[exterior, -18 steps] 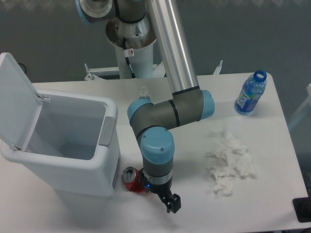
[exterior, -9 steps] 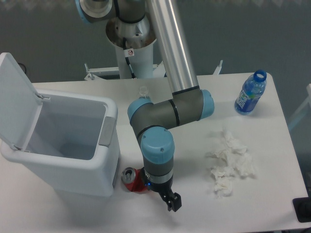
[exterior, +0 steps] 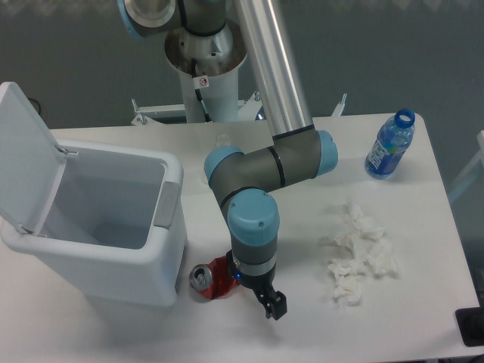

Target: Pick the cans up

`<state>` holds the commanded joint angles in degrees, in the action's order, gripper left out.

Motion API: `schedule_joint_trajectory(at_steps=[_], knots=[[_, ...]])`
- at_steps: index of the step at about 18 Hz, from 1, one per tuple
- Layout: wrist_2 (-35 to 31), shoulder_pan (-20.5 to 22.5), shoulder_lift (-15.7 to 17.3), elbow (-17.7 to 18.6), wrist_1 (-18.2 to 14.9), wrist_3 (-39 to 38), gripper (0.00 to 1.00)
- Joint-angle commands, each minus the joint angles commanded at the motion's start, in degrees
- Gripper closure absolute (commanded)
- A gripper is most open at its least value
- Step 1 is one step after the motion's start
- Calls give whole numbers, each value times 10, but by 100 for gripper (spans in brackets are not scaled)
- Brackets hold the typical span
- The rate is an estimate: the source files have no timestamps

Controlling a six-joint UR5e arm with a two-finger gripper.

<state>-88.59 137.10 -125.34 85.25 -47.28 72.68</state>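
A crushed red can (exterior: 209, 280) lies on the white desk (exterior: 423, 249) beside the open bin (exterior: 170, 249). The hand (exterior: 274, 306) sits low beside it; it is open. Closing off-centre could knock the can away.

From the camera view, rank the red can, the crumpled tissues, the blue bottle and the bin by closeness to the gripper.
From the gripper:
1. Red can, just beside it, toward the bin.
2. Crumpled tissues, on its other side.
3. Bin, behind the can; roughly level with the tissues, hard to separate.
4. Blue bottle, far back corner.
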Motion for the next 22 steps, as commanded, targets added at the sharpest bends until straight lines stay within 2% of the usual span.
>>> schedule_joint_trajectory(at_steps=[5,11,14,22], knots=[[4,5,29,26,-4,11,0],[-7,-6,33,53,-5,49,0],[-24,-15,39,81,-4,79,0],[-47,-34,38,88,-4,83,0]])
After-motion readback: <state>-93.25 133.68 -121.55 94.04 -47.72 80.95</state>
